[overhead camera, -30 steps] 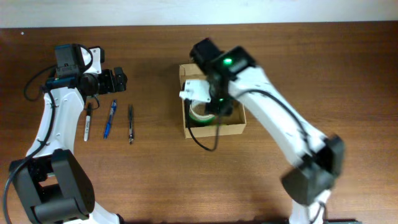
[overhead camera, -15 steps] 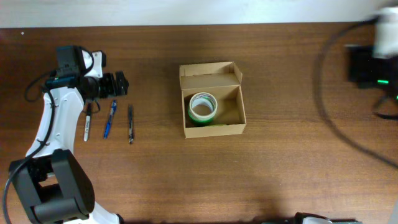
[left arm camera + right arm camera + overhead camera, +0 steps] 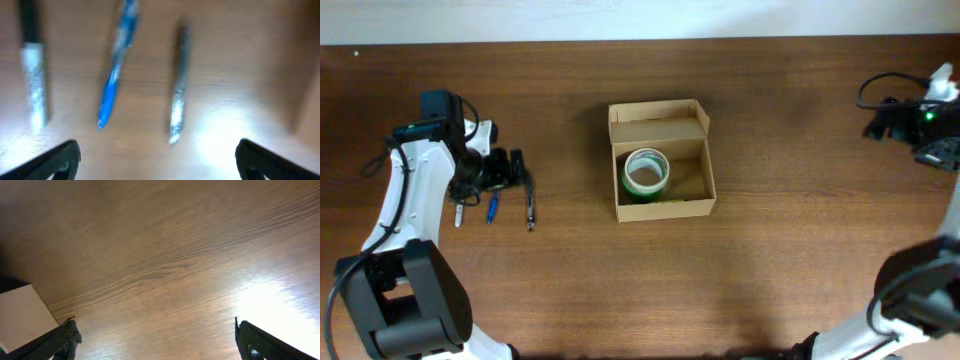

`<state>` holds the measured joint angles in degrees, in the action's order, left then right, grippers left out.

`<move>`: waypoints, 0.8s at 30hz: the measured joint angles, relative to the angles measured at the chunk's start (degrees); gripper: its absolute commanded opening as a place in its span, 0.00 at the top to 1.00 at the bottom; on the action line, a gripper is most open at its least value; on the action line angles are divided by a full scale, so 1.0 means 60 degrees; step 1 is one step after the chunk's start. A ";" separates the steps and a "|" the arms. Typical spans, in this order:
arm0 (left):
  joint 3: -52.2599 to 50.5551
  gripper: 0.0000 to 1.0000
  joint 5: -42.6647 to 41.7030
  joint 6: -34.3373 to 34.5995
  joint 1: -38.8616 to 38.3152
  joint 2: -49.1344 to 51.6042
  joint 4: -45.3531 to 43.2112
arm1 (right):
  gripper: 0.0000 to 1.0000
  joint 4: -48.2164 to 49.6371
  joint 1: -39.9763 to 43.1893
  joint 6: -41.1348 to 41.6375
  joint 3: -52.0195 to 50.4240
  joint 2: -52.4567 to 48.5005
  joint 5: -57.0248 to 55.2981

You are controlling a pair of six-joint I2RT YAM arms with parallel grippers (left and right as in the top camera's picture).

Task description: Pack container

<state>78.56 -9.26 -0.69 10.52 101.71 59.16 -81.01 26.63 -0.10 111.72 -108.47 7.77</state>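
Pack container: we find the container [image 3: 680, 209] at mid-worktop [image 3: 790, 280], its flap lid [image 3: 658, 122] thrown back on the far side. A green tape roll [image 3: 630, 176] lies flat in its left half, and the right half is bare.

Well to the container's left, three pens lie side by side: a black marker [image 3: 32, 80], a blue pen [image 3: 115, 75] and, nearest the container, a dark pen [image 3: 179, 95]. Their long axes run roughly parallel to the container's side walls.

The left gripper [image 3: 157, 147] hangs over them, fingers spread wide and holding nothing, the gap set across the pens' length. The right gripper [image 3: 155, 325], fingers likewise spread and empty, hovers over bare wood far to the container's right.

We judge the left arm much the nearer for the next pick, whose load would then travel rightward to the container.
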 measured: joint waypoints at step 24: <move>0.2339 0.00 0.1555 -0.1494 0.2663 0.0229 0.2120 | 0.01 0.0004 -0.0015 0.0025 0.0000 -0.1024 0.0055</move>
<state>92.60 0.08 -9.65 26.50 103.09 71.88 -80.99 26.55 0.05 111.72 -114.61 8.10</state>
